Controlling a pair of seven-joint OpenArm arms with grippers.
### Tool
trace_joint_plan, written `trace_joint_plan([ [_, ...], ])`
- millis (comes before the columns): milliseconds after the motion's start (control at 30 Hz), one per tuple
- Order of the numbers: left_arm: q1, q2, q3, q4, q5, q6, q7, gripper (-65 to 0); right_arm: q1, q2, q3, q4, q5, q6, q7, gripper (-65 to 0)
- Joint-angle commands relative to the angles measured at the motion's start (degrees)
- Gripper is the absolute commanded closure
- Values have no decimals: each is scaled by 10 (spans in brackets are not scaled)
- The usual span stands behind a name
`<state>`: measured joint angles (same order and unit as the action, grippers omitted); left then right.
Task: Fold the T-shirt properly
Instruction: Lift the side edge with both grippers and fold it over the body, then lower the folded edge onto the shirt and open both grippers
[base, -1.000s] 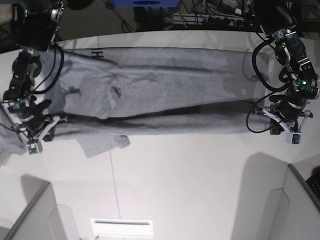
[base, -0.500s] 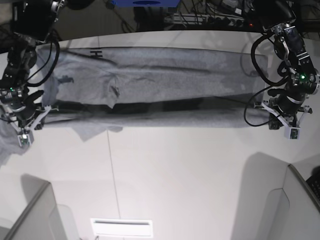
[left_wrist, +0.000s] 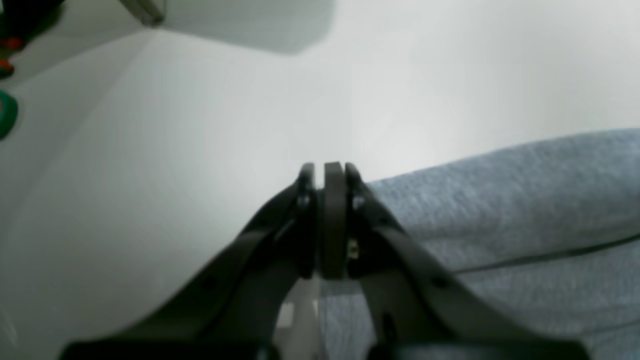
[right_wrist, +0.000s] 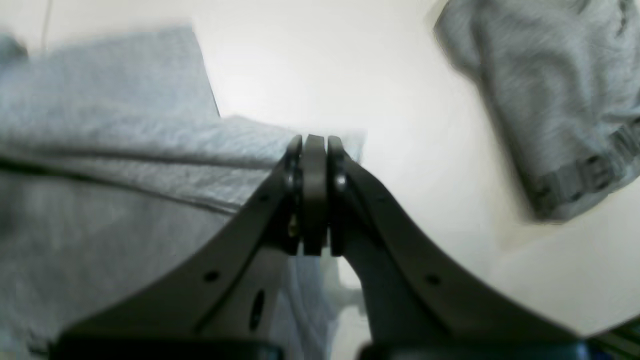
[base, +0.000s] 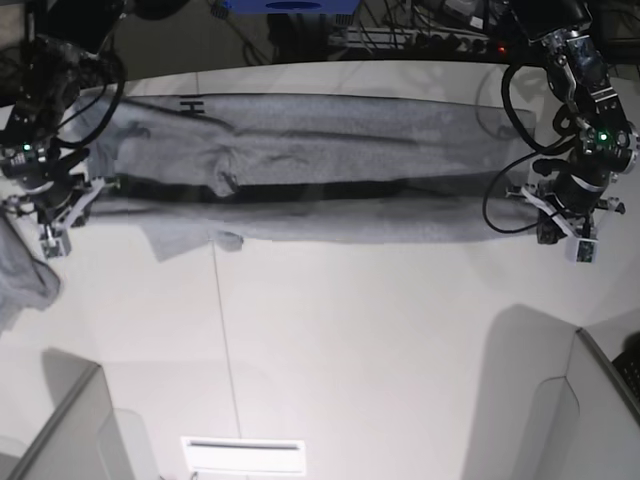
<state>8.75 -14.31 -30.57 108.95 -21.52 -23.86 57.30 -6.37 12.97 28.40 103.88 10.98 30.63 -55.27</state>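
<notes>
At each end of the T-shirt (base: 320, 160), the left claw (left_wrist: 327, 172) and right claw (right_wrist: 314, 145) are pinching its near edge, fully closed; they're needing matched tension for a straight fold.

Heather-grey T-shirt (base: 330, 150), black lettering; white table (base: 350, 340).

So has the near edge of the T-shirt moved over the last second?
Yes. In the base view the T-shirt's near edge, held by both tools, has travelled toward the table's far edge, narrowing the fold.
</notes>
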Motion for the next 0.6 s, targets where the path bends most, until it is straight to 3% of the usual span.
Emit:
trace_joint_plan([
  [0,-1,-9,-3,16,-5,2,-12,0,0,9,4,10,0,2,14,0],
  [300,30,-6,-3,25,-5,2,-12,0,-34,-13,61,43,0,9,-7,0],
  [433,43,-5,-3,36,-5,2,-12,0,-41,-19,63,60,0,41,-39,0],
  [567,54,-5,-3,36,-5,2,-12,0,-45,-31,64,60,-1,46,-43,0],
])
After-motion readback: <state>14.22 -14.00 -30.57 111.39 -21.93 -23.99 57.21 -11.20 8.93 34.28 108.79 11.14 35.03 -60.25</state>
